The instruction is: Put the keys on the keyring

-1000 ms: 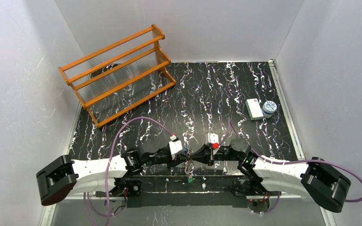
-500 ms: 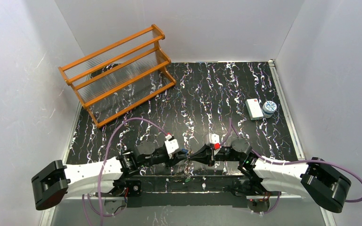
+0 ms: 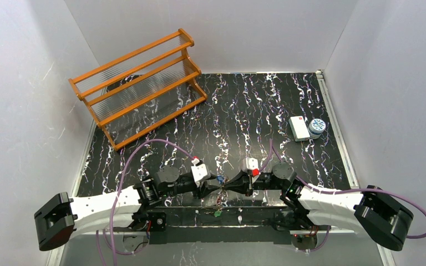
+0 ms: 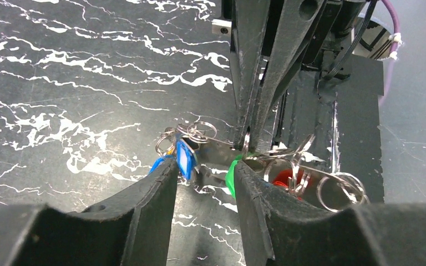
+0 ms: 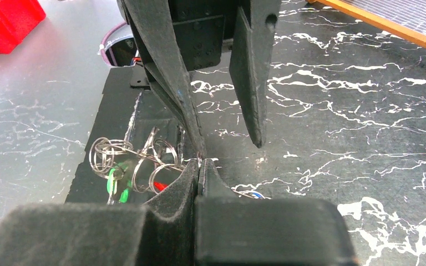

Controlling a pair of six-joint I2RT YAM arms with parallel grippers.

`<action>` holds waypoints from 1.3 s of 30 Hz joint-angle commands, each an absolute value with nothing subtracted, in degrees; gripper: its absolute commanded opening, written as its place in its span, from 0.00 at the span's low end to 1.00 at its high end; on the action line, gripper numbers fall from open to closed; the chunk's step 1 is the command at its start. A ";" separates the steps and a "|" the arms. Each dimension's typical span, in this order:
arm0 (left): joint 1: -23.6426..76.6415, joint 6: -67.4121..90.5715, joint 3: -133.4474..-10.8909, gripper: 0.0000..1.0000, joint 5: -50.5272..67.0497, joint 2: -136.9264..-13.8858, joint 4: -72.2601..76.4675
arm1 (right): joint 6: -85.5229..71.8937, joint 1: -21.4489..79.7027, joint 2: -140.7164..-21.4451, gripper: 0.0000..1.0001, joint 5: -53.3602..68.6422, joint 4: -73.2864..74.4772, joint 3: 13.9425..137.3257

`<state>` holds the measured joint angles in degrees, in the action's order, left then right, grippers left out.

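Observation:
The keys hang in a bunch of steel split rings at the near edge of the table. In the left wrist view I see a blue tag (image 4: 184, 158), a green tag (image 4: 231, 175) and a red tag (image 4: 285, 178). My right gripper (image 5: 199, 166) is shut on a thin wire loop of the bunch, the keyring (image 4: 305, 166); its fingers come down from above in the left wrist view (image 4: 248, 138). My left gripper (image 4: 206, 169) is open, one finger by the blue tag, the other by the green tag. From above, the grippers meet tip to tip, left (image 3: 213, 185) and right (image 3: 228, 185).
An orange wooden rack (image 3: 138, 83) stands at the back left. A white rectangular box (image 3: 298, 128) and a round tin (image 3: 317, 127) lie at the right. The black mounting plate (image 3: 255, 213) runs along the near edge under the bunch.
My left arm has swung its elbow out to the left and its wrist has drawn back slightly left. The right gripper stays shut in place. The hanging green tag shifted a little left.

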<state>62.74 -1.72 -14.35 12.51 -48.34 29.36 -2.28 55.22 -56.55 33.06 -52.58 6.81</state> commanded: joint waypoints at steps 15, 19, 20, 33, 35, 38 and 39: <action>63.18 -1.66 -15.15 0.41 12.30 -48.58 28.95 | -1.14 55.27 -54.49 0.01 32.17 -55.75 7.59; 63.19 -2.19 -14.98 0.39 11.71 -46.44 26.32 | -1.14 55.28 -54.28 0.01 32.17 -55.64 7.56; 63.19 -2.15 -14.75 0.38 11.75 -46.06 26.14 | -1.07 55.26 -54.30 0.01 32.15 -55.63 7.56; 63.19 -0.57 -12.84 0.33 17.33 -50.40 36.09 | -1.49 55.27 -54.87 0.01 32.52 -56.43 7.64; 63.19 -0.54 -13.09 0.33 17.82 -51.51 36.96 | -1.49 55.23 -54.89 0.01 32.57 -56.34 7.65; 63.19 -0.44 -13.25 0.31 18.43 -52.42 38.05 | -1.49 55.25 -54.93 0.01 32.59 -56.16 7.56; 63.19 -0.46 -13.27 0.31 18.55 -52.61 38.29 | -1.49 55.28 -54.93 0.01 32.61 -56.16 7.48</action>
